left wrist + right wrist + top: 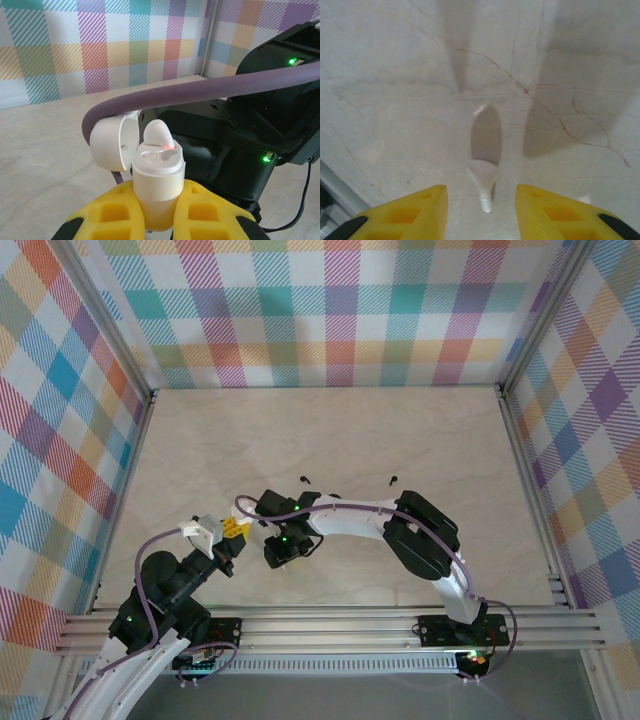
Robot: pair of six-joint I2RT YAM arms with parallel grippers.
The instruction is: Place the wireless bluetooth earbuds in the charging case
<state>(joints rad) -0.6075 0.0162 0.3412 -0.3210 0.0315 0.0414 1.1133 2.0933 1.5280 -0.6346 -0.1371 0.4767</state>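
Left claw (155,216) grips open white case (156,176) holding white earbud (158,135).

Yellow left tool (156,210), yellow right tool (482,202), white case (156,182), white earbud (483,181). Purple cable (200,92), black arm (280,80) dotted with green lights (291,61). Bench (330,430) cream with reddish veins, walls (300,310) pastel plaid.
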